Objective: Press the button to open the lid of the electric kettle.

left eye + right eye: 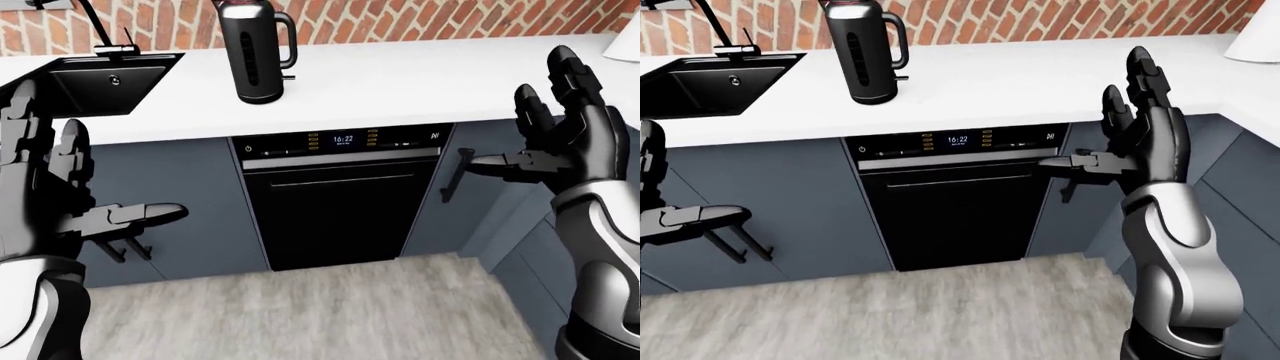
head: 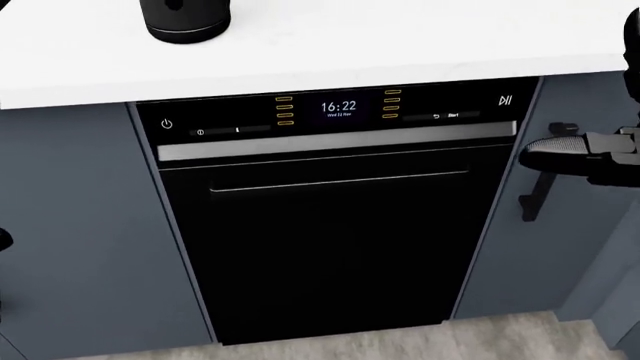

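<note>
The black electric kettle stands upright on the white counter, its handle to the right and its lid at the top edge of the view. Its base shows in the head view. My left hand is open at the left, low by the cabinet fronts, well below and left of the kettle. My right hand is open at the right, fingers spread upward at counter height, far to the right of the kettle. Both hands are empty.
A black dishwasher with a lit clock sits under the counter below the kettle. A black sink with a tap is at the left. A brick wall runs behind. Grey cabinets flank the dishwasher above a grey floor.
</note>
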